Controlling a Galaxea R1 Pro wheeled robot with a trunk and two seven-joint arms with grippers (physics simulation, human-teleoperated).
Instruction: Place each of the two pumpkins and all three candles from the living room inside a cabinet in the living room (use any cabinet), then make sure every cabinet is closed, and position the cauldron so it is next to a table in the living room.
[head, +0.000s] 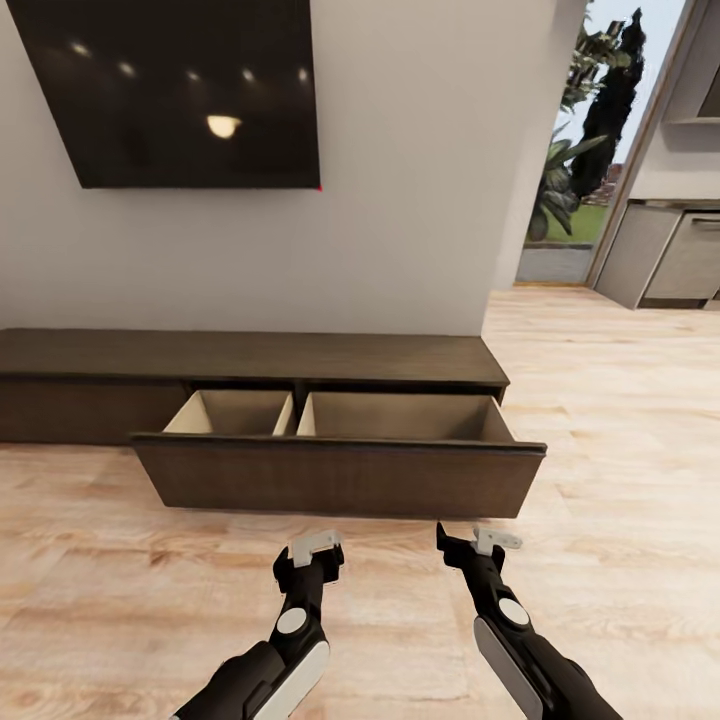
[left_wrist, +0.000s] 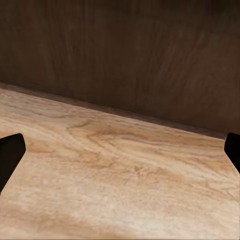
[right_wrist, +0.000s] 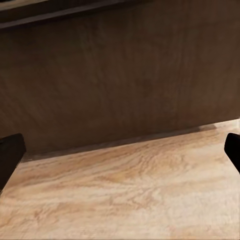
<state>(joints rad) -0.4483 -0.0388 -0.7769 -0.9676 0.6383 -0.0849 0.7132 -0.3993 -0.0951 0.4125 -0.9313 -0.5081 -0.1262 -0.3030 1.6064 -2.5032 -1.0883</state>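
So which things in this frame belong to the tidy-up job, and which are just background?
Part of the job:
- cabinet, its wide drawer pulled open, nothing visible in the two tan compartments
- left gripper and right gripper, both empty, low in front of the drawer

Just background:
- wall TV
- wooden floor
- kitchen units at far right
- plants outside the doorway

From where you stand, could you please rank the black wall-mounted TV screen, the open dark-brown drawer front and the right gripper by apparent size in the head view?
1. Black wall-mounted TV screen, cut off by the picture's edge.
2. Open dark-brown drawer front, wide but shallower.
3. Right gripper, smallest by far despite being nearest the camera.
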